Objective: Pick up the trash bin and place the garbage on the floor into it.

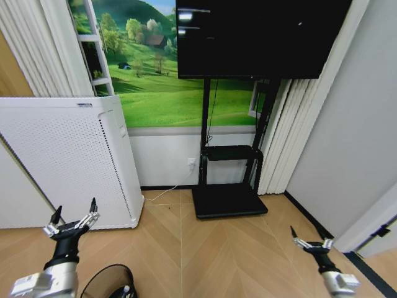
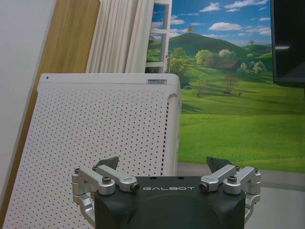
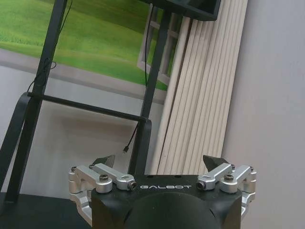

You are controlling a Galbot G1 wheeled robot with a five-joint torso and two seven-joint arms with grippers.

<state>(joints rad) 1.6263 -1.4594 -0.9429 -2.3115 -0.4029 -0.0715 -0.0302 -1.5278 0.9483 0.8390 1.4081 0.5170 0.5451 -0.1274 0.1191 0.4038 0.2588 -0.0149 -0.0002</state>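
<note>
We seem to be in a staged living room, a home mock-up rather than a lived-in one; a large dark television (image 1: pixel 260 37) hangs on a black floor stand (image 1: pixel 228 200) with a small shelf (image 1: pixel 231 153) beneath it; behind it a printed mural of green hills (image 1: pixel 158 81) covers the wall above white wainscot; pale pleated curtains (image 1: pixel 282 139) hang at either side; the floor is herringbone wood (image 1: pixel 217 248); a tall white perforated appliance (image 1: pixel 71 158) stands to our left, beside a wall socket (image 1: pixel 191 163) with a cable.
</note>
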